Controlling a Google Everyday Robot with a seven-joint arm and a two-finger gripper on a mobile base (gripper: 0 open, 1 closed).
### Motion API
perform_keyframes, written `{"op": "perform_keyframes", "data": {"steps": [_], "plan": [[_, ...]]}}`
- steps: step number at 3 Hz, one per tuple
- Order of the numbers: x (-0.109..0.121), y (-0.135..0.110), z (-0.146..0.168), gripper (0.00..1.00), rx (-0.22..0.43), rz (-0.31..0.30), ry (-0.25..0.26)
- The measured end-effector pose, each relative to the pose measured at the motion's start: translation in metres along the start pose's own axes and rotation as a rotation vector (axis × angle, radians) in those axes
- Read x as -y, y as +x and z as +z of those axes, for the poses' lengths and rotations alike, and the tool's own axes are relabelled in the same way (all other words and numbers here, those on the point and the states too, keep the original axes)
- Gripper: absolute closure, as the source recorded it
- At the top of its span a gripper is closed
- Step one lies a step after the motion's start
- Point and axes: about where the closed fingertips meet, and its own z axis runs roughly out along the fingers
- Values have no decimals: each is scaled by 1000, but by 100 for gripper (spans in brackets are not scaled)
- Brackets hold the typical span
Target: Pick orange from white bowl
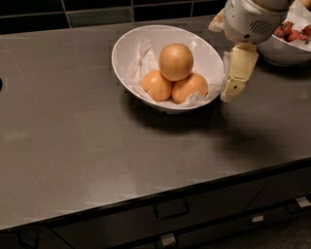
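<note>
The orange (176, 62), large, dull tan-yellow and dimpled, sits on top of two smaller, brighter orange fruits (155, 85) in the white bowl (121, 53), which is lined with crumpled white paper. The bowl stands on the dark grey counter, toward the back centre. My gripper (231, 90) hangs from the white wrist (248, 22) just outside the bowl's right rim, pointing down and a little left. It is higher than the fruits and holds nothing that I can see. It is to the right of the orange and does not touch it.
A second white bowl with red fruits (286, 48) stands at the back right, partly behind the wrist. A dark tiled wall (97, 12) runs along the back. The counter's front edge (146, 206) has drawers with handles below it.
</note>
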Motion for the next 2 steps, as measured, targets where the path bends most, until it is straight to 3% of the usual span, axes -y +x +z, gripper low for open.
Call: {"op": "perform_keyframes", "data": {"steps": [1, 2], "plan": [[0, 0, 0, 0, 0, 0, 0], [19, -7, 5, 0, 10, -30, 19]]}}
